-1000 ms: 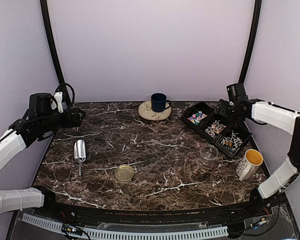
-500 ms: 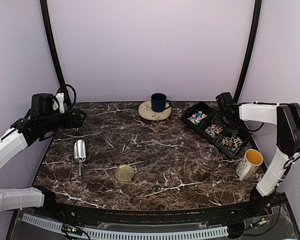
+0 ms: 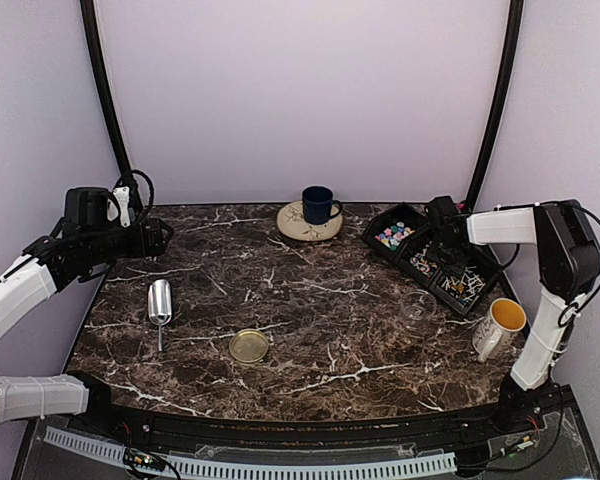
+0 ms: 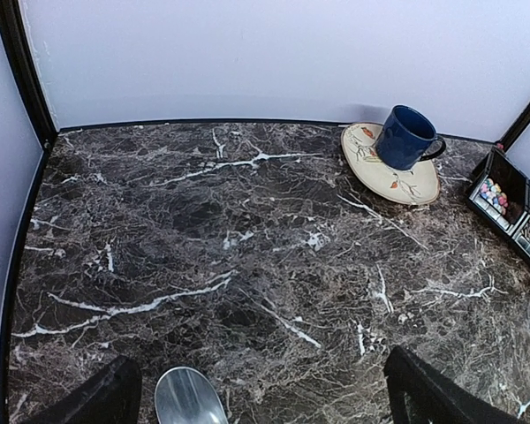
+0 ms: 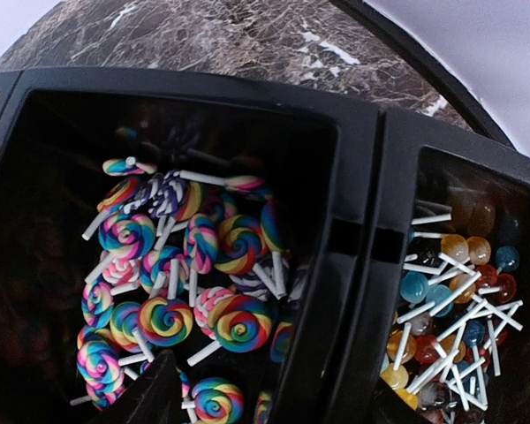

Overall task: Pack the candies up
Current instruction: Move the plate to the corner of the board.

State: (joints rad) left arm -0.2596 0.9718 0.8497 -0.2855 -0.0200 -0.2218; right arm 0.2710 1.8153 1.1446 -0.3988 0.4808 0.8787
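Note:
The candies fill a black three-part tray (image 3: 480, 262): pastel pieces (image 3: 391, 237), swirl lollipops (image 3: 425, 259) and round stick lollipops (image 3: 464, 285). My right gripper (image 3: 438, 238) hangs low over the tray's middle part. In the right wrist view the right gripper (image 5: 269, 406) is open. Its left finger (image 5: 150, 397) is down among the swirl lollipops (image 5: 238, 322), and the divider wall (image 5: 349, 256) runs between the jaws. Round lollipops (image 5: 442, 309) lie to the right of that wall. My left gripper (image 3: 156, 238) is open above the table's far left; nothing lies between the left gripper's (image 4: 261, 364) fingers.
A small clear jar (image 3: 417, 305) stands in front of the tray, a yellow-lined mug (image 3: 500, 328) to its right. The gold lid (image 3: 249, 346) and a metal scoop (image 3: 160, 302) lie at the front left. A blue mug (image 3: 318, 204) sits on a plate (image 3: 298, 226) at the back.
The right gripper has moved down over the tray's middle part, and its jaws have narrowed. The left arm has barely moved.

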